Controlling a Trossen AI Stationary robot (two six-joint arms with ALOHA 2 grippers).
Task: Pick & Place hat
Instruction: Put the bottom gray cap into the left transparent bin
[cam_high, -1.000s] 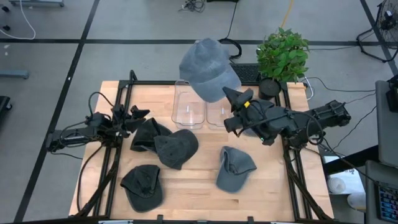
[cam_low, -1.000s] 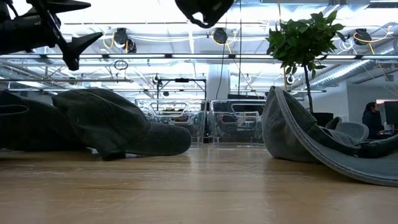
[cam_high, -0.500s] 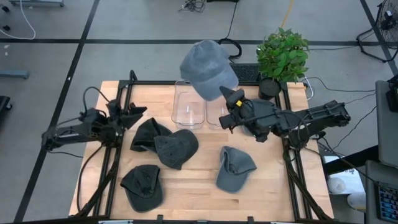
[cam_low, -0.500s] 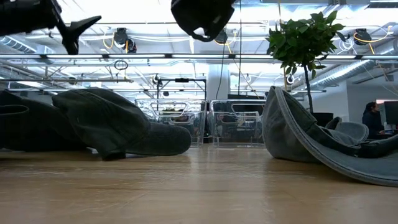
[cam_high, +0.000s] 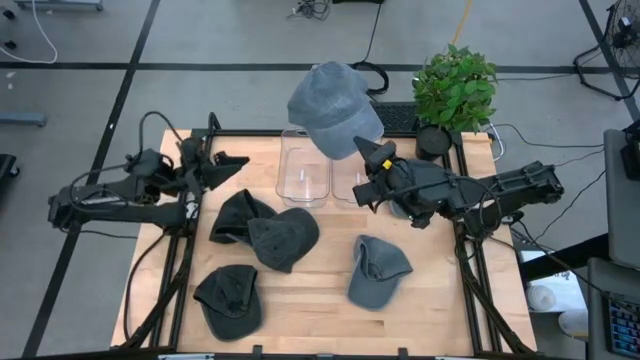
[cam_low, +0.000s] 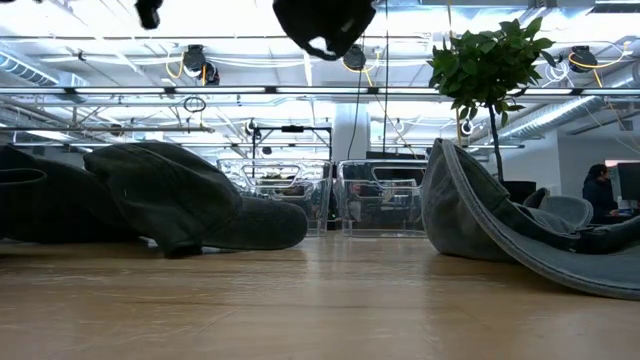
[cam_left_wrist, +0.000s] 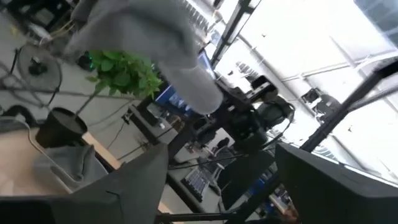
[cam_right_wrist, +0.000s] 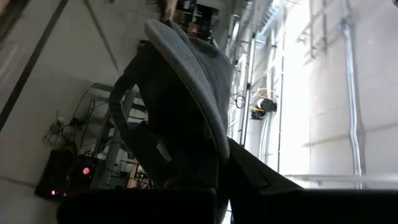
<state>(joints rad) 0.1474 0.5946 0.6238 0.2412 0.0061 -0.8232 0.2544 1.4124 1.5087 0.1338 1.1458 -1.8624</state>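
Since the earlier frame, left end effector (cam_high: 228, 160) has lifted toward ten o'clock, fingers spread wide. Right end effector (cam_high: 372, 152) pinches the grey hat (cam_high: 333, 110) aloft at twelve o'clock, above the clear bins (cam_high: 305, 180); a thin pinch could let it slip onto the worktop (cam_high: 310, 310)

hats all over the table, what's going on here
The right gripper holds a grey cap up in the air, above the two clear bins at the table's far edge. The left gripper is open and empty, raised near the table's left edge. Five more caps, such as the blue-grey one, lie on the wooden table.
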